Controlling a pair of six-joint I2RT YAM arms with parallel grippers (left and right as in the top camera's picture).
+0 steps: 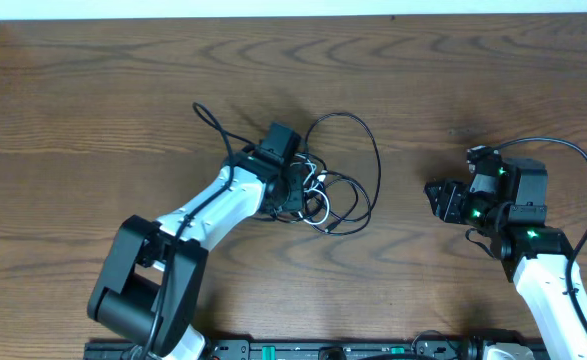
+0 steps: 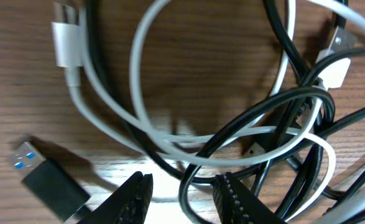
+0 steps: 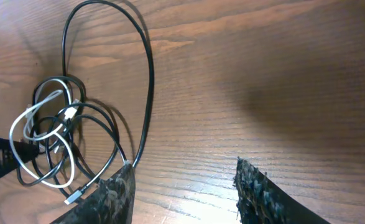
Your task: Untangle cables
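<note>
Cables (image 1: 341, 190) in tangle on table (image 1: 93, 90), mid-table. Left gripper (image 1: 308, 192) over tangle's left edge, one strand between its fingers. Plug (image 2: 42, 177) just beside them. One loop lies behind tangle. Right gripper (image 1: 441, 200) well apart, to right.

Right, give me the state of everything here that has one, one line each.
left gripper, open, low over the tangle, a black loop between its fingers
right gripper, open, nothing between its fingers, off to the side of the tangle
white cable, looped, still knotted in with the black ones
black cables, coiled and crossing each other, not yet separated
black USB plug, unplugged, lying free on the table
</note>
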